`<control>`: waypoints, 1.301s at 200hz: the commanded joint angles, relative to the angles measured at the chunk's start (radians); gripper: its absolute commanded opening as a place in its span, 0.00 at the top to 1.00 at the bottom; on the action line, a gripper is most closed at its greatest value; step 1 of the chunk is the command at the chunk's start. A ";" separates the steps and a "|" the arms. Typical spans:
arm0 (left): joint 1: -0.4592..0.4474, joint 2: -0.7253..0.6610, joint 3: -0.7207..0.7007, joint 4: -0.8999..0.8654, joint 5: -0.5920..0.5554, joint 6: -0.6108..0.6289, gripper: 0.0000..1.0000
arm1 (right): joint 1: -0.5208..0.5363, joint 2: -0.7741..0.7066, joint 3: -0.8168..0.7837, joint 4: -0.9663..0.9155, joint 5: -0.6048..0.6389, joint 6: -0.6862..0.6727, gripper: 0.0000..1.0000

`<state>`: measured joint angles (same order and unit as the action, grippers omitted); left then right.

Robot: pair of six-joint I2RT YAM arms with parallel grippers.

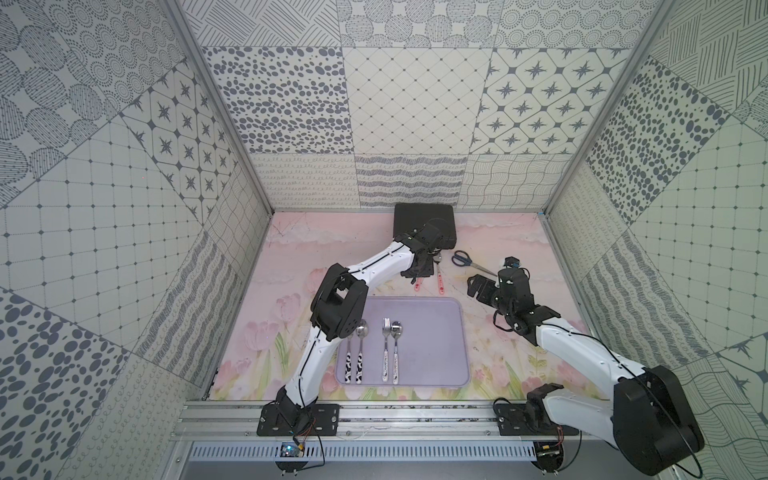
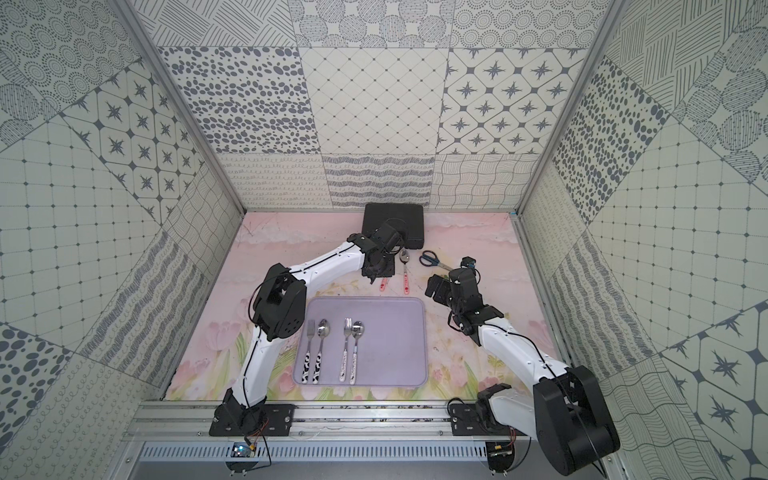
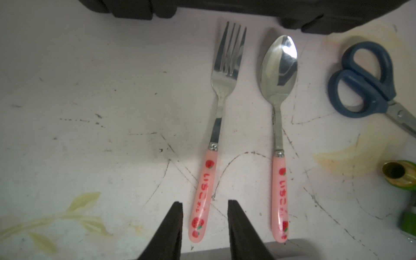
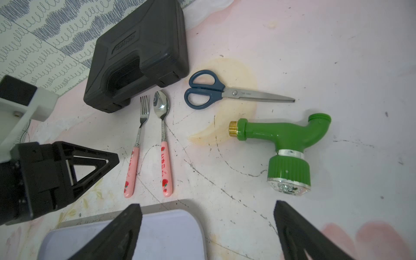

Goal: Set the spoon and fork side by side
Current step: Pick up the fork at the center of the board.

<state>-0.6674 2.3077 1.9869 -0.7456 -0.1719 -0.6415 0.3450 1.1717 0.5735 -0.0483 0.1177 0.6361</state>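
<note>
The fork (image 3: 215,132) and spoon (image 3: 278,135) are shiny metal with smooth plastic handles, and the bench (image 3: 90,112) looks dull and scratched.

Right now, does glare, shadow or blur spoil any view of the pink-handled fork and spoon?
Left wrist view: a white glare patch on the bowl of the spoon, a soft shadow beside the fork, dim corners. Right wrist view: both are sharp, only the near fingers look soft-edged. In both top views: even light, but the pair is tiny.
</note>
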 commanded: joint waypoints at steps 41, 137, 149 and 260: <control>0.012 0.108 0.141 -0.062 0.031 0.086 0.52 | 0.006 0.006 -0.004 0.034 0.013 -0.012 0.03; 0.014 0.209 0.241 -0.127 0.004 0.111 0.52 | 0.006 0.011 -0.003 0.031 0.016 -0.010 0.03; 0.014 0.217 0.249 -0.139 0.002 0.114 0.54 | 0.006 0.011 -0.003 0.031 0.015 -0.008 0.03; 0.015 0.239 0.265 -0.213 -0.025 0.100 0.84 | 0.006 0.005 -0.004 0.031 0.019 -0.010 0.03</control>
<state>-0.6563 2.5298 2.2486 -0.8635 -0.1936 -0.5468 0.3466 1.1736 0.5735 -0.0486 0.1219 0.6361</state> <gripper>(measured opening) 0.192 0.969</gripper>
